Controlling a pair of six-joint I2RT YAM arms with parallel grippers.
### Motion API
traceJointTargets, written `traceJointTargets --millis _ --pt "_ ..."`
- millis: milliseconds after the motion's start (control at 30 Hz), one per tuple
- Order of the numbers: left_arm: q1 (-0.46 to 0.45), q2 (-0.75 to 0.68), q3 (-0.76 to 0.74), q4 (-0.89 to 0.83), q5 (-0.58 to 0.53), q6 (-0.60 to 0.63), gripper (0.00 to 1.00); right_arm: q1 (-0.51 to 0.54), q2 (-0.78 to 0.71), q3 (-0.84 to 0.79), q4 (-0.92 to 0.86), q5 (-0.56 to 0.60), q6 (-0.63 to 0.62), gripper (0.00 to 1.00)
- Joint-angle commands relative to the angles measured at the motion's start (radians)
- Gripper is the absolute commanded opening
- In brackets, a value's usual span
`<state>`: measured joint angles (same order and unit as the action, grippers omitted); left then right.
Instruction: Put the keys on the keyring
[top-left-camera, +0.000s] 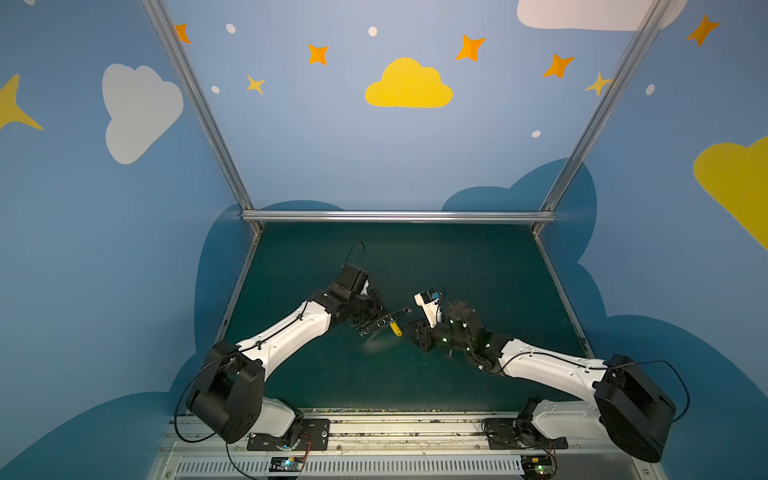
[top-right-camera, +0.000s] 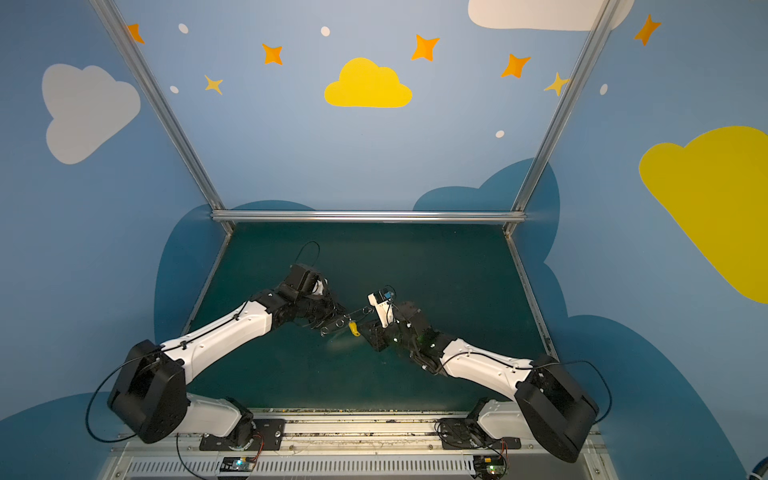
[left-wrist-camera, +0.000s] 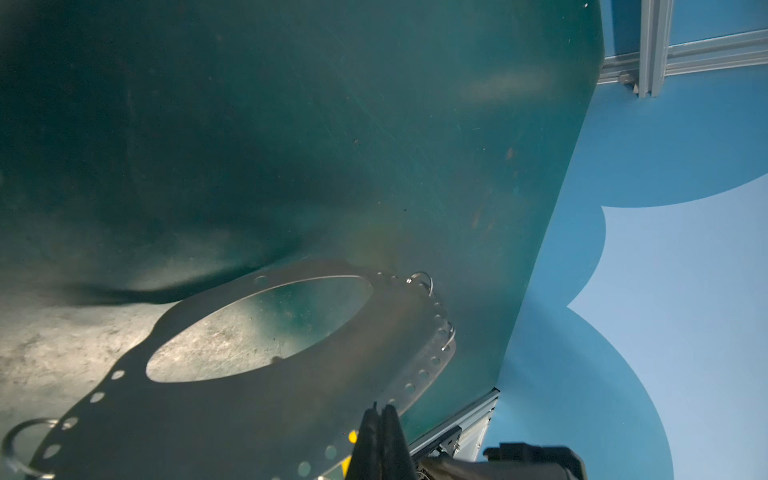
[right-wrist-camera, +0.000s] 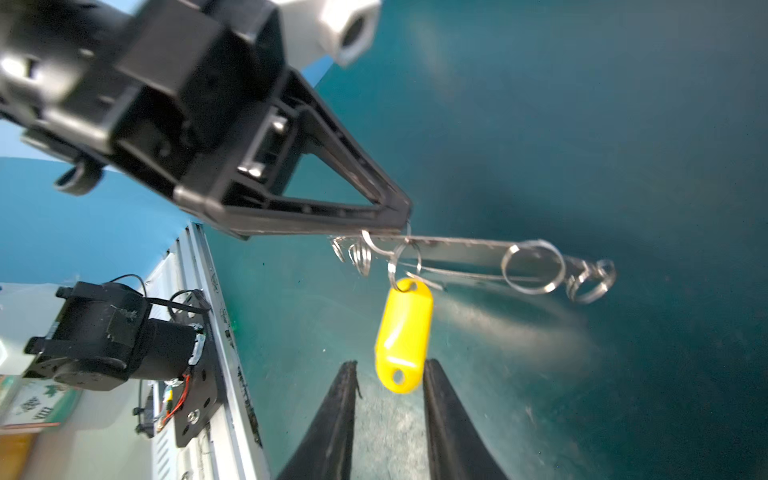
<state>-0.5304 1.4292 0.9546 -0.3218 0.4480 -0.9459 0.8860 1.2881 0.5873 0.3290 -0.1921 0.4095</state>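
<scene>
Scuffed green table (top-left-camera: 478, 266), cloud-painted blue walls (top-left-camera: 332, 158)

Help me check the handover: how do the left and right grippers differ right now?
The left gripper is shut on the keyring, holding it off the table; the right gripper is open and holds nothing. The left gripper's fingertips meet on metal; the right gripper's stand apart, flanking the hanging yellow tag. Both have black tapered fingers.

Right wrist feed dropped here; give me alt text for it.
A yellow key tag hangs from a split ring on the keyring, a metal plate seen edge-on and pinched by the left gripper. The right gripper, open, flanks the tag's lower end above the green table.
</scene>
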Motion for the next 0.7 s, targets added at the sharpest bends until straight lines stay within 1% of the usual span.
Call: traceJointTargets --millis 0,67,167,367,567,600,667 --pt "0.003 0.015 0.016 0.005 0.03 0.009 0.04 0.036 0.015 0.024 0.004 0.109 -0.064 0.3" --pt "0.003 0.012 0.016 0.01 0.027 0.004 0.04 0.062 0.033 0.026 0.027 0.166 -0.082 0.31" --pt "0.003 0.008 0.018 0.014 0.029 -0.002 0.04 0.074 0.071 0.038 0.049 0.213 -0.094 0.31" --pt "0.003 0.008 0.008 0.03 0.044 -0.016 0.04 0.104 0.133 0.074 0.072 0.262 -0.131 0.37" --pt "0.002 0.005 0.007 0.034 0.047 -0.021 0.04 0.111 0.182 0.082 0.08 0.271 -0.131 0.36" --pt "0.003 0.004 0.009 0.035 0.05 -0.022 0.04 0.111 0.191 0.109 0.08 0.275 -0.129 0.36" --pt "0.002 0.004 0.009 0.036 0.05 -0.023 0.04 0.113 0.201 0.112 0.079 0.285 -0.128 0.35"
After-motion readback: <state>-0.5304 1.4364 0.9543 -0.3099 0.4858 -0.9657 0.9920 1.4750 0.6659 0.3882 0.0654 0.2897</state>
